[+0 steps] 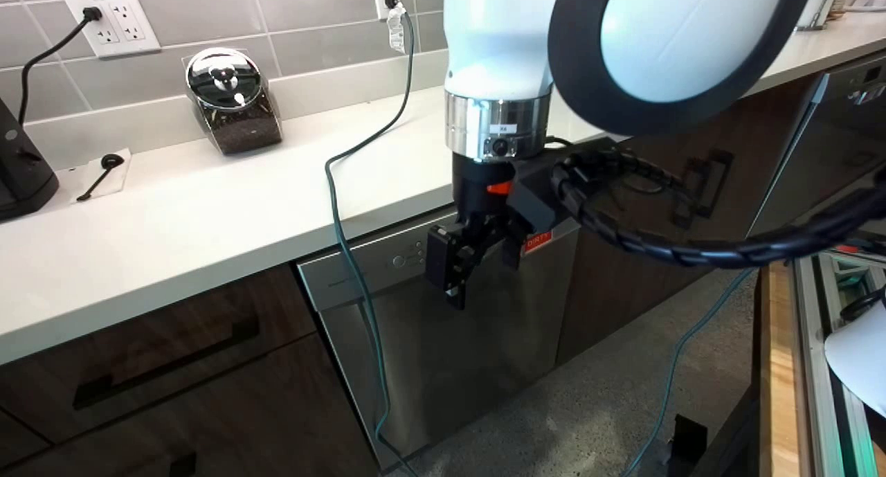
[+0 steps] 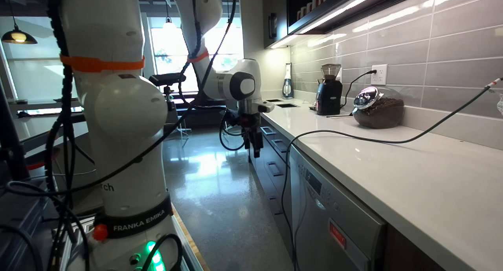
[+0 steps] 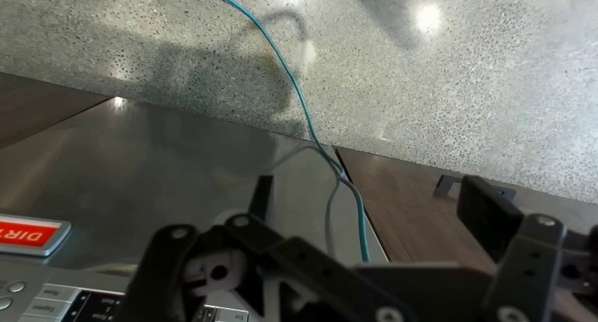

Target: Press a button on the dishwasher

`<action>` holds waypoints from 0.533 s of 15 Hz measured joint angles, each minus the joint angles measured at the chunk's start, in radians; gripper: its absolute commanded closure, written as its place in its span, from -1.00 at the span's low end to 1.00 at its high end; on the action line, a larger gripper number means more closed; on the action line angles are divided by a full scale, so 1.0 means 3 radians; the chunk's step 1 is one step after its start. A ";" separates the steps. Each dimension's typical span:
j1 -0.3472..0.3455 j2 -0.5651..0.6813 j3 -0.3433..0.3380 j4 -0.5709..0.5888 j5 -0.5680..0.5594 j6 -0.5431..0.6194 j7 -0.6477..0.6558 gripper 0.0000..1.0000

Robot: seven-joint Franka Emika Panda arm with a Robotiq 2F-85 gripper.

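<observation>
The dishwasher (image 1: 443, 373) has a brushed steel front under the counter, also visible in an exterior view (image 2: 320, 239). Along its top runs a control strip (image 1: 360, 273) with a round button (image 1: 399, 261). In the wrist view, labelled rectangular buttons (image 3: 49, 308), small round buttons (image 3: 17, 287) and a dark display (image 3: 96, 308) show at the lower left, partly covered by the gripper. My gripper (image 1: 481, 269) points down in front of the dishwasher's upper part, hiding some of the strip. Its fingers stand wide apart in the wrist view, nothing between them. Contact with the front cannot be made out.
A cord (image 1: 374, 325) hangs over the counter edge (image 1: 208, 276) and down the dishwasher front. A red DIRTY sign (image 3: 28, 233) sits on the front. Dark wood drawers (image 1: 180, 366) flank it. A jar (image 1: 235, 106) and a grinder (image 2: 329, 92) stand on the counter.
</observation>
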State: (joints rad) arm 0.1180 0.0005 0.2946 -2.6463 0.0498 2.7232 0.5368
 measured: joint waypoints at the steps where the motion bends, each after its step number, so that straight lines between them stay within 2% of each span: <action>1: 0.0015 0.0104 -0.0026 0.0010 0.0085 0.0107 -0.0064 -1.00; 4: 0.0035 0.0319 -0.0067 0.0076 0.0234 0.0217 -0.0219 -1.00; 8: 0.0078 0.0349 -0.0120 0.0104 0.0262 0.0217 -0.0225 -1.00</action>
State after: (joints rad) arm 0.1413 0.1052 0.2585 -2.6152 0.1285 2.7883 0.4693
